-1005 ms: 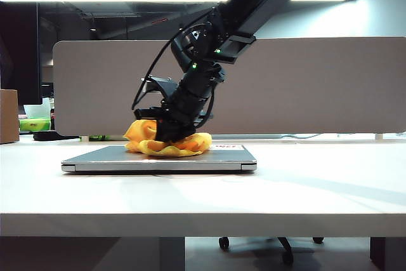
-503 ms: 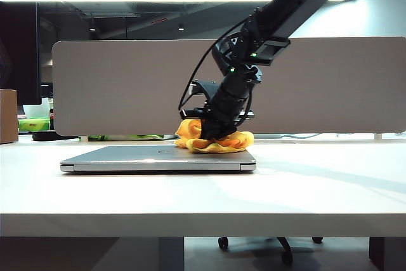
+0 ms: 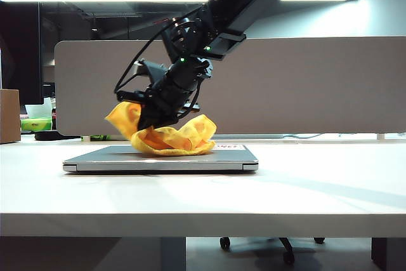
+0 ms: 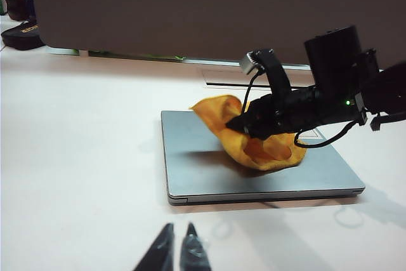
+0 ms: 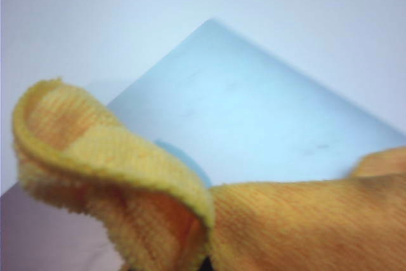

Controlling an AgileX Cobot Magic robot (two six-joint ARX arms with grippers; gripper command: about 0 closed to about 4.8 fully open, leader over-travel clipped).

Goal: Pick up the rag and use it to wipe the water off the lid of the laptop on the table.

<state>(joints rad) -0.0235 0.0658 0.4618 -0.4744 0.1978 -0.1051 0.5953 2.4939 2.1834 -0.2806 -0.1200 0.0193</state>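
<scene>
Right gripper (image 3: 152,120) is clamped shut on the rag (image 3: 170,138), reaching across from the right and holding the cloth up over the lid (image 3: 114,155) around its middle. Part of the rag trails on the metal; one fold stands up off it on the left side. Left gripper (image 4: 176,245) sits high near the table's front, well apart from the laptop (image 4: 254,176), fingers nearly together, holding nothing.

Handling, my judgement: rag is light, soft, limp microfibre. It bunches and flops rather than lying flat, so the bite belongs in the gathered middle, as it is now, leaving loose folds free to drag. Laptop is thin, stiff, smooth metal and could slide on the table (image 3: 317,195) under sideways pressure, so downward force should be moderate.

Surface: lid looks flat, dull silver. Water is not discernible in any view. In the right wrist view the rag (image 5: 120,182) fills the foreground with bare lid (image 5: 254,112) beyond.

Room: white table, grey divider (image 3: 304,87) behind, ceiling strip lights, cardboard box (image 3: 9,115) at far left.
</scene>
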